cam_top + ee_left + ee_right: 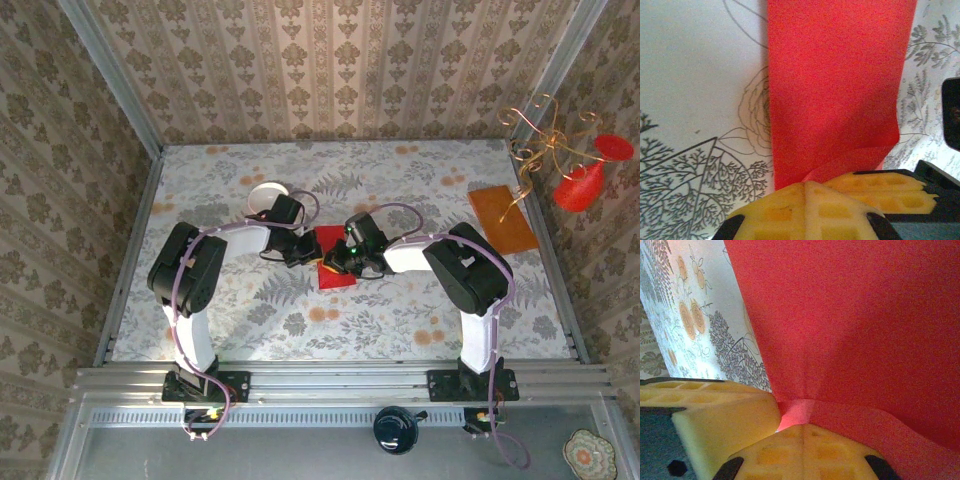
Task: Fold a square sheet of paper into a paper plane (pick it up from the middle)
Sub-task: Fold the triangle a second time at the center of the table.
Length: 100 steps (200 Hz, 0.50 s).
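Note:
The square sheet of paper (334, 272) is bright red and lies at the table's middle, bent up where both grippers meet. My left gripper (302, 252) comes in from the left and my right gripper (336, 262) from the right. In the left wrist view the paper (835, 90) rises as a broad folded strip, and my left gripper (805, 184) is shut on its lower crease. The right gripper's yellow fingers (890, 192) lie beside it. My right gripper (802, 427) pinches a raised fold of the paper (850, 325), pads together. A paper plane is out of view.
A small white bowl (267, 195) stands just behind the left gripper. An orange-brown board (503, 219) lies at the right edge, beside a wire stand with red ornaments (575, 170). Patterned walls close in the table on three sides. A black round object (398, 428) sits on the front ledge.

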### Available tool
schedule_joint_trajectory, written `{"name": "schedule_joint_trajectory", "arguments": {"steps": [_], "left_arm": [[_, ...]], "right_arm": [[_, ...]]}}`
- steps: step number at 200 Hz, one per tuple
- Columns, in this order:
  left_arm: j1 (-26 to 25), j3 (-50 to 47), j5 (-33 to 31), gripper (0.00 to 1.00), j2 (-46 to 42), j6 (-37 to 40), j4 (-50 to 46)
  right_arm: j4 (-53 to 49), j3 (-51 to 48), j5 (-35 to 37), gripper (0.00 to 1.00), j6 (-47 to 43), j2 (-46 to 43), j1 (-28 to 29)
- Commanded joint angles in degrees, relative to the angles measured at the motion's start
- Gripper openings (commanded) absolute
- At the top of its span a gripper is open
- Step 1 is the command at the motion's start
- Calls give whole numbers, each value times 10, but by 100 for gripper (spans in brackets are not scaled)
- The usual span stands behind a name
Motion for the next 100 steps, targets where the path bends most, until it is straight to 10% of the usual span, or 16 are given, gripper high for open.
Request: {"name": "schedule_joint_trajectory", "arguments": {"steps": [1,100], "left_arm": [[-4,11,-9,1,14,17,-27],[-3,16,-38,0,36,37,-68]], "right_arm": [[-62,-13,18,0,3,27,-2],[-55,1,-9,0,-63,-60,-24]]}}
